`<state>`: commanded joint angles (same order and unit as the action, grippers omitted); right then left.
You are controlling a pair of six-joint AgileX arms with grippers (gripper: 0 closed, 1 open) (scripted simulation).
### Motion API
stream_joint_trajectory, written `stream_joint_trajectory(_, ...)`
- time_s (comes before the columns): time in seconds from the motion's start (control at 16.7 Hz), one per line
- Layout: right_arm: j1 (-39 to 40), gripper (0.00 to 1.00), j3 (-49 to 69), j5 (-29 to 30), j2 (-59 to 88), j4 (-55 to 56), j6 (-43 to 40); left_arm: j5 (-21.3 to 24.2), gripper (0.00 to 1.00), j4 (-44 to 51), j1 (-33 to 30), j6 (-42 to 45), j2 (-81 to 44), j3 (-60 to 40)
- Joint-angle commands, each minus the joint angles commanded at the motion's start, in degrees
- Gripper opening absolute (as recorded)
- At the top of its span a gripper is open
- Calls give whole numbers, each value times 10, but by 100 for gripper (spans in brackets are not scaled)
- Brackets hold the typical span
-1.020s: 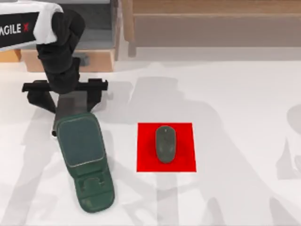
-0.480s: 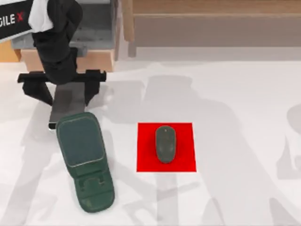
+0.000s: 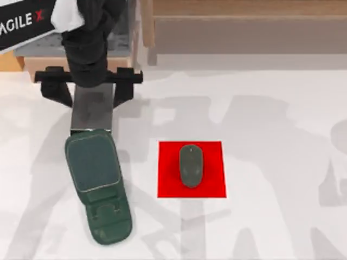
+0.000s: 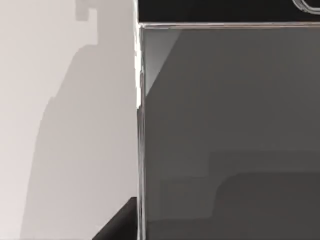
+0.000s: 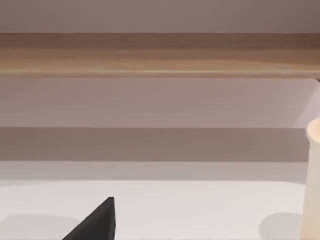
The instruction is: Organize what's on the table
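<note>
Lifting away, your left gripper (image 3: 92,89) has backed toward the shelf (image 3: 227,32), jaws holding the grey slab (green case (image 3: 97,187) stays on the table (image 3: 282,135), untouched).

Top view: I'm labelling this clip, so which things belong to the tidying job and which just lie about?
Job: dark green case, grey mouse, red mat, grey slab in left gripper, white table.
Lying about: wooden shelf, cream cylinder.
</note>
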<state>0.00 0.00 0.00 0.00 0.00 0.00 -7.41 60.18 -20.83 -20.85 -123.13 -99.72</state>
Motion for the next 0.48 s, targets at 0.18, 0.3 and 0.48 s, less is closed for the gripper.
stream_joint_trajectory(0.18,0,100,0,0,0,0,0,-98,0,-8,-93,-106,73,27)
stream_joint_trajectory(0.3,0,100,0,0,0,0,0,-160,0,-11,-153,-178,113,49)
stream_joint_trajectory(0.48,0,100,0,0,0,0,0,-229,0,-17,-220,-261,160,84)
